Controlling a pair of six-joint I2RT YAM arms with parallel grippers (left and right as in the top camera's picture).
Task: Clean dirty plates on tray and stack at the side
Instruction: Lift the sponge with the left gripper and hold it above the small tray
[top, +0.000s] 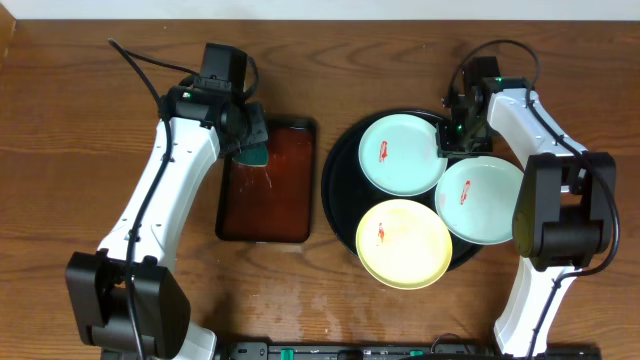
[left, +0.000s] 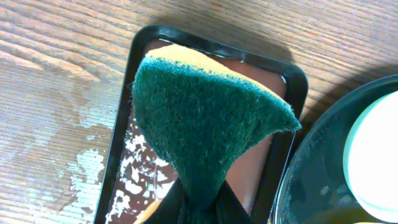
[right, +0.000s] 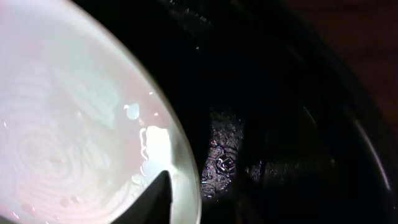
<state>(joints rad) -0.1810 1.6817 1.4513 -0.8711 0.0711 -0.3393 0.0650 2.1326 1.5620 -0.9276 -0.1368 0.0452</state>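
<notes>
Three plates lie on the round black tray (top: 340, 190): a mint one (top: 400, 152) at the top, a mint one (top: 480, 200) on the right and a yellow one (top: 404, 243) in front. My right gripper (top: 452, 140) is low at the top plate's right edge. In the right wrist view its jaws (right: 205, 186) stand apart: one dark finger (right: 160, 196) lies over the pale plate (right: 74, 124), just inside its rim, and the other is lost against the black tray (right: 280, 93). My left gripper (left: 202, 214) is shut on a dark green sponge (left: 211, 124).
A brown rectangular tray with a black rim (top: 270, 215) lies left of the round tray, directly under the sponge (top: 252, 155); its wet floor (left: 140, 180) glints. Bare wooden table (top: 300, 300) surrounds both trays.
</notes>
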